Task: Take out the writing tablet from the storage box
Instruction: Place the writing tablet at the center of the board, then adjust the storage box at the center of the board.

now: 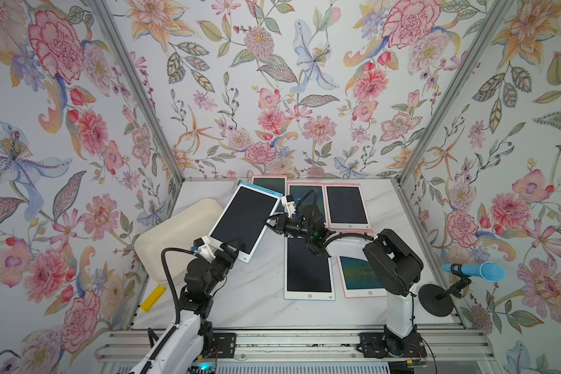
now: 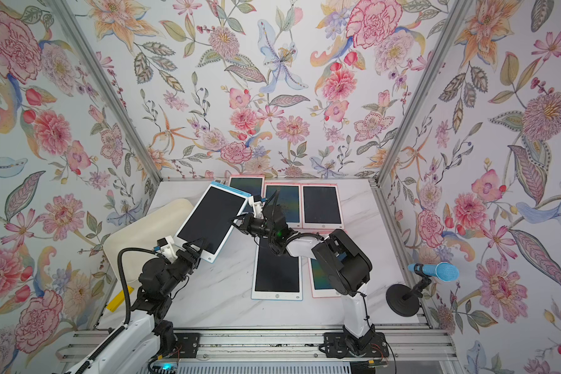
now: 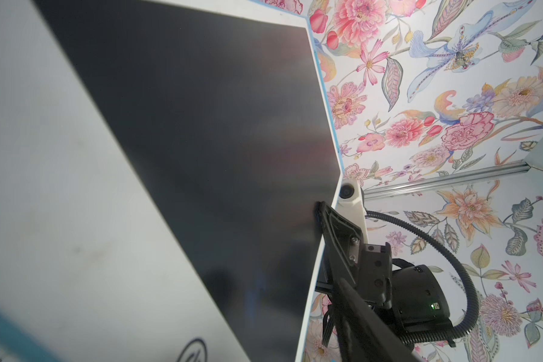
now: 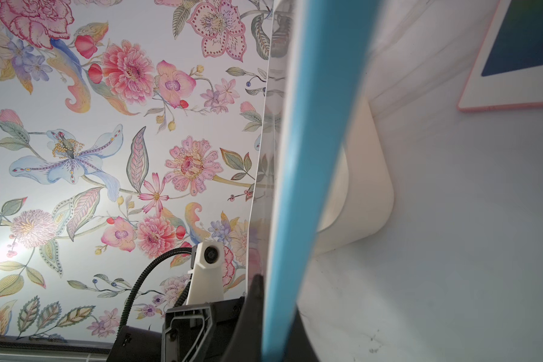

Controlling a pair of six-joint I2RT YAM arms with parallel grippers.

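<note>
The writing tablet (image 1: 243, 220) (image 2: 211, 220), with a white face, blue edge and dark screen, hangs tilted over the table, partly above the cream storage box (image 1: 178, 233) (image 2: 143, 226). My right gripper (image 1: 269, 223) (image 2: 235, 221) is shut on its right long edge. The right wrist view shows that blue edge (image 4: 314, 156) pinched between the jaws of the right gripper (image 4: 276, 297), with the box (image 4: 367, 188) behind. My left gripper (image 1: 232, 246) (image 2: 196, 246) stands open around the tablet's near corner. In the left wrist view the tablet (image 3: 201, 141) fills the left part of the frame and one finger (image 3: 367, 319) stands off its edge.
Several other tablets lie flat on the marble table (image 1: 256, 291): pink ones at the back (image 1: 347, 204), a blue-edged one in the middle (image 1: 308, 268) and a pink one (image 1: 360, 275) under the right arm. A blue microphone on a stand (image 1: 473, 270) stands at the right. A yellow block (image 1: 153, 298) lies at the left.
</note>
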